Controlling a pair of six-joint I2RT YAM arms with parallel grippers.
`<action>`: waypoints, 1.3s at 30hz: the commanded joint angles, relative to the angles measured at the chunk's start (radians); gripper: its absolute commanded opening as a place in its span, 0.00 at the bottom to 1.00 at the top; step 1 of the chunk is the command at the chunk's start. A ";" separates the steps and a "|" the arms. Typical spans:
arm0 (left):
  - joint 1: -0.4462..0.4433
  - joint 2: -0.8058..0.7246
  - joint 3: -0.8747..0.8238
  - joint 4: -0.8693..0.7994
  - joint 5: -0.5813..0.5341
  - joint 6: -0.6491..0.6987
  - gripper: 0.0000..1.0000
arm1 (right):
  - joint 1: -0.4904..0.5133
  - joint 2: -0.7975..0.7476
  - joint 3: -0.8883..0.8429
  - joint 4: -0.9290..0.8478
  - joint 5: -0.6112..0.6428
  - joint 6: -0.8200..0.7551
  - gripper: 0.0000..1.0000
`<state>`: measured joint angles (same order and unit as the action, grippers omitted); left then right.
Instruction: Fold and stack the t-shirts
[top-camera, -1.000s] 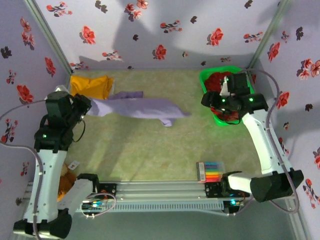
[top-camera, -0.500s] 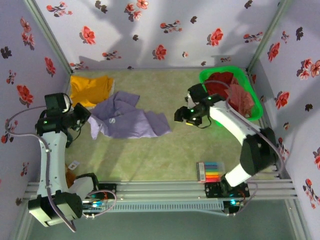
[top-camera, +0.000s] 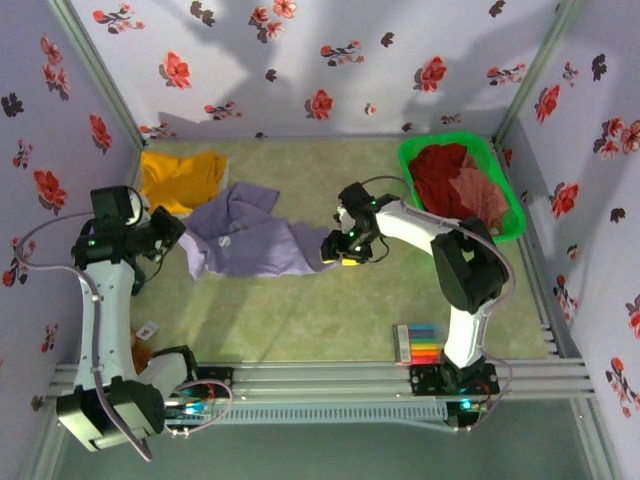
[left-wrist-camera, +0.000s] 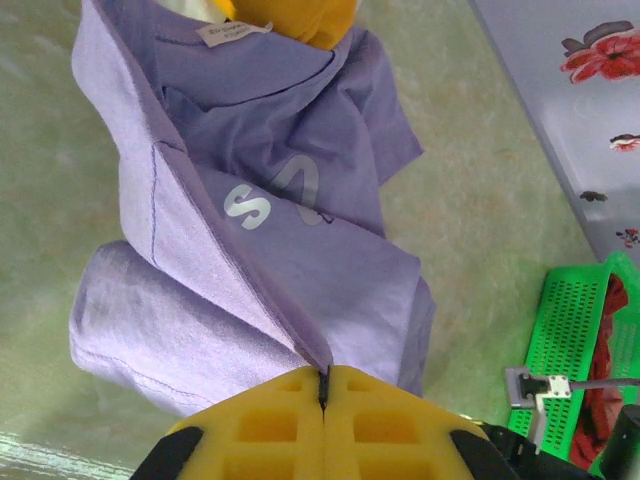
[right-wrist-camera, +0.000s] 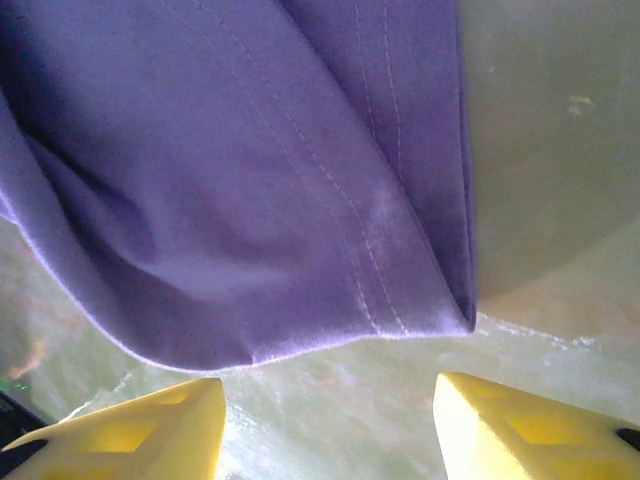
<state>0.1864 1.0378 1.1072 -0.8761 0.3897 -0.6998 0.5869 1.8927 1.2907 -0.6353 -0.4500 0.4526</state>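
at the left of the overhead view the left gripper (top-camera: 170, 232) has its yellow fingers pressed together on a fold of the lavender t-shirt (top-camera: 255, 243) — crumpled on the green mat (top-camera: 300, 320), white lettering up. a mustard t-shirt (top-camera: 180, 175) lies just behind, upper left. mid-frame the right gripper (top-camera: 338, 250) hangs at the lavender hem, fingers apart, holding nothing. upper right — a green basket (top-camera: 450, 139) holds a dark red t-shirt (top-camera: 440, 170) and a salmon t-shirt (top-camera: 482, 198).
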 joint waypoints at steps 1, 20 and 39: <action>0.010 0.016 0.056 -0.015 0.032 0.032 0.00 | 0.001 0.038 0.049 -0.005 0.024 -0.042 0.57; 0.010 -0.013 0.067 -0.077 0.051 0.053 0.00 | 0.002 0.008 0.026 0.013 0.117 -0.032 0.52; 0.010 -0.085 -0.062 -0.001 0.076 -0.007 0.00 | 0.024 0.093 0.015 0.053 0.140 -0.001 0.46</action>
<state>0.1883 0.9710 1.0515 -0.8906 0.4404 -0.7002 0.6025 1.9652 1.3178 -0.5793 -0.3351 0.4492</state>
